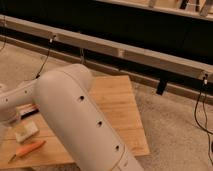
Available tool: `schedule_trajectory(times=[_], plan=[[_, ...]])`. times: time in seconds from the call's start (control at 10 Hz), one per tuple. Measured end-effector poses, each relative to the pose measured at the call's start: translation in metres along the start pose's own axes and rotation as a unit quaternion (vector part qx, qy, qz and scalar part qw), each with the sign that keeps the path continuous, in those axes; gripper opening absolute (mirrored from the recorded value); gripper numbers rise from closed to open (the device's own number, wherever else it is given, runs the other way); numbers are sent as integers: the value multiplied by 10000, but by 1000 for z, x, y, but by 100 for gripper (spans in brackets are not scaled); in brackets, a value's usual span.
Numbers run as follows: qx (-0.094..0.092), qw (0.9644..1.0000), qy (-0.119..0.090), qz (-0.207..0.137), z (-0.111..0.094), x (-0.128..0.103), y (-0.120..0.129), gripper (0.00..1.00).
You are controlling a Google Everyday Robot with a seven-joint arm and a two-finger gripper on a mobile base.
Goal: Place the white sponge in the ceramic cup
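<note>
Evidently barely begun: the sponge (26, 131) lies free on the surface (120, 105), no cup in sight, gripper (7, 125) at the left edge, grip state impossible to tell.

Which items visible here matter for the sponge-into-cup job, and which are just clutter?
Job: sponge; cup not in view; end effector partly in frame, at the left edge.
Lying about: carrot; black-and-red bar.
</note>
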Motion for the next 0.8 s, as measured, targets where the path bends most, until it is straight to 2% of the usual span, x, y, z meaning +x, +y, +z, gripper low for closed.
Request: schedule_trajectory(times=[0.3,0.4,0.5,0.8], plan=[[-258,9995,-144,-77,32,-14,17,65],[-294,9994,-142,-104,38,-15,20,65],[-307,9993,-139,-130,40,-17,22,65],[-142,9991,24,-400,44,-21,18,65]])
